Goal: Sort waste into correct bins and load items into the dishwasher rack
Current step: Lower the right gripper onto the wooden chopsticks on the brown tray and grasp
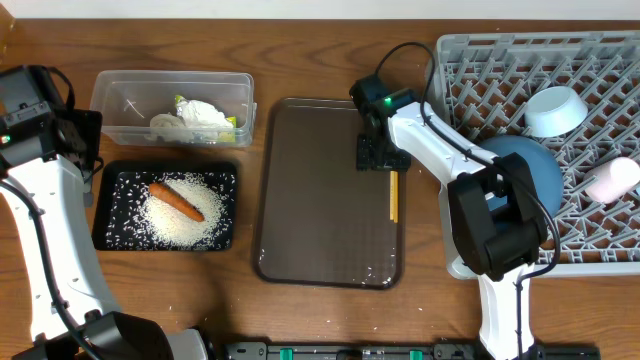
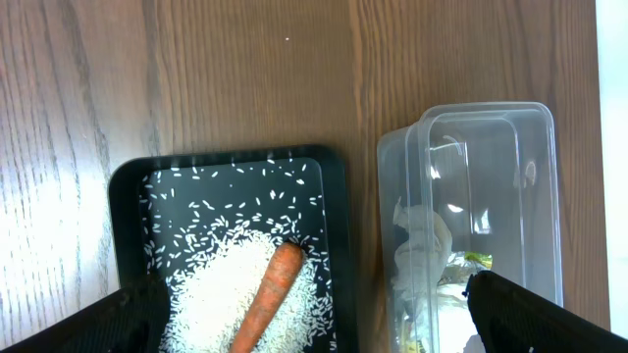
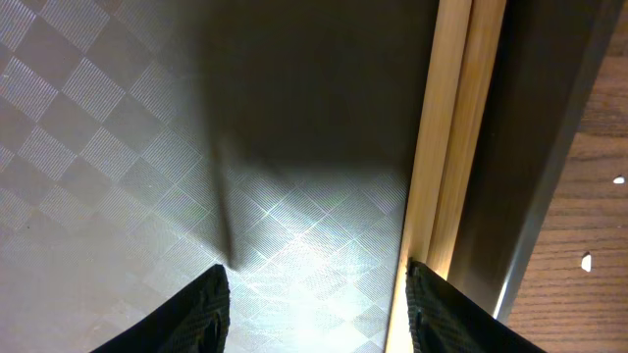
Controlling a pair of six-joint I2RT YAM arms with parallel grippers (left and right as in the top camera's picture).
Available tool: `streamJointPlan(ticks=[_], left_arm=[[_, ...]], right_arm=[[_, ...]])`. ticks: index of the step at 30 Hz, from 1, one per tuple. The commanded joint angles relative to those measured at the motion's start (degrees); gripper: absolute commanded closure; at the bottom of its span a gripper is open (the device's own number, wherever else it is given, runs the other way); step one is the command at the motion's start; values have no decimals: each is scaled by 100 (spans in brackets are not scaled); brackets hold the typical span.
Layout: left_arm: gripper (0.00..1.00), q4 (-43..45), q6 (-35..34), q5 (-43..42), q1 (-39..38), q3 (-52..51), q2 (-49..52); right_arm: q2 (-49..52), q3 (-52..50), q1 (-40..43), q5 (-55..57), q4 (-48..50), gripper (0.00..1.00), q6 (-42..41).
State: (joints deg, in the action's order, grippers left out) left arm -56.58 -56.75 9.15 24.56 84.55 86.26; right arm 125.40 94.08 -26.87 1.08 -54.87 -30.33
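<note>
My right gripper [image 1: 381, 152] [image 3: 319, 304] is open, low over the brown serving tray [image 1: 320, 200] [image 3: 118, 147]. Its right finger sits at the wooden chopsticks [image 1: 393, 197] [image 3: 456, 118], which lie along the tray's right edge. My left gripper [image 2: 319, 312] is open and empty above the bins. The black tray [image 1: 105, 215] [image 2: 128, 196] holds rice [image 1: 180, 225] [image 2: 211, 289] and the carrot [image 1: 178, 198] [image 2: 275, 289]. The clear tub [image 1: 110, 95] [image 2: 491, 147] holds the wrapper [image 1: 200, 115] [image 2: 422, 245] and the yellow-green packet [image 1: 232, 122]. The grey rack [image 1: 600, 60] holds the dark-blue bowl [image 1: 535, 165], light-blue bowl [image 1: 555, 110] and cup [image 1: 612, 180].
A few rice grains lie on the wooden table just right of the serving tray. The right arm's base stands in front of the rack's near left corner [image 1: 500, 230]. The serving tray's raised rim [image 3: 549, 176] runs right beside the chopsticks.
</note>
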Motion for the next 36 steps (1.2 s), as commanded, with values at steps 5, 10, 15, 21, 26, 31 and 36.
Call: streamJointPlan(ticks=[5,10,15,21,26,31,36], left_arm=[[1,-17,31,31,24,0,35],[1,-17,31,31,24,0,35],[1,-17,28,31,24,0,35],[1,-17,31,31,24,0,35],[1,-17,31,31,24,0,35],[1,-17,31,31,24,0,35],[1,-17,31,31,24,0,35]], right_arm=[[72,-146,61,-28,44,46,87],[70,-42,79,-136,7,45,195],[55,55,94,-157,-48,45,223],[9,372,151,-151,-426,45,385],[-142,391,254,-101,-452,44,411],[-142,330,313,-225,-463,44,424],[-142,295,190,-271,-317,45,424]])
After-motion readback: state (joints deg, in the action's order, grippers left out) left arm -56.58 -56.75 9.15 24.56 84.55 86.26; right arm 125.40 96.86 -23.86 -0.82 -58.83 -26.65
